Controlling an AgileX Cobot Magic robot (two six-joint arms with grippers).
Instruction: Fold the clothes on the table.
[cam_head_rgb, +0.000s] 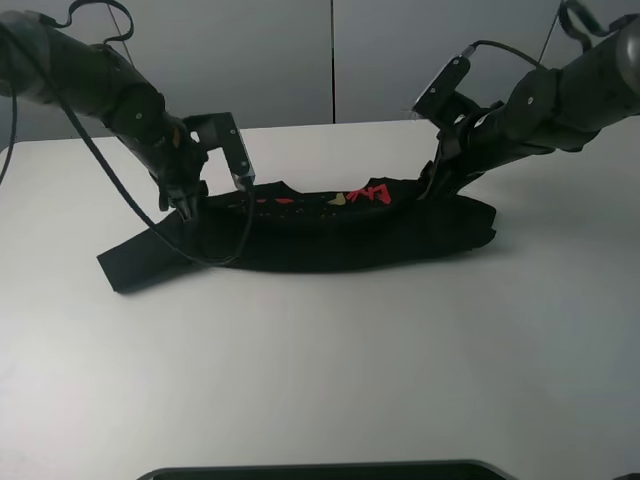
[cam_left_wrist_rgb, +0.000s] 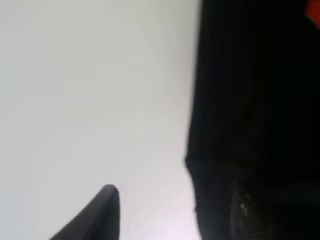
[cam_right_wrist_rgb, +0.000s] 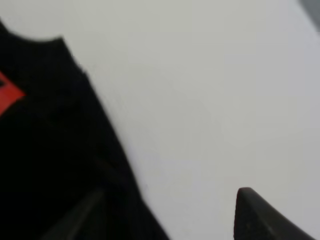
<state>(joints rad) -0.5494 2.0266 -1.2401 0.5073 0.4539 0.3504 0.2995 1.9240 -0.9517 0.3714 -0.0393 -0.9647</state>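
The black T-shirt (cam_head_rgb: 340, 235) lies folded into a long band across the white table (cam_head_rgb: 330, 370), with its red and yellow print (cam_head_rgb: 365, 195) showing along the far edge and a sleeve (cam_head_rgb: 135, 262) sticking out at the left end. My left gripper (cam_head_rgb: 190, 207) is down at the shirt's far left edge. In the left wrist view it (cam_left_wrist_rgb: 172, 215) is open, with one fingertip (cam_left_wrist_rgb: 107, 210) over bare table and the cloth (cam_left_wrist_rgb: 250, 100) over the other side. My right gripper (cam_head_rgb: 435, 188) is at the far right edge. It (cam_right_wrist_rgb: 165, 220) is open, with the cloth edge (cam_right_wrist_rgb: 50, 125) between its spread fingers (cam_right_wrist_rgb: 255, 215).
A black cable (cam_head_rgb: 230, 255) from the left arm loops over the shirt's left part. Grey wall panels (cam_head_rgb: 330, 60) stand behind the table. A dark flat object (cam_head_rgb: 320, 470) lies at the near table edge.
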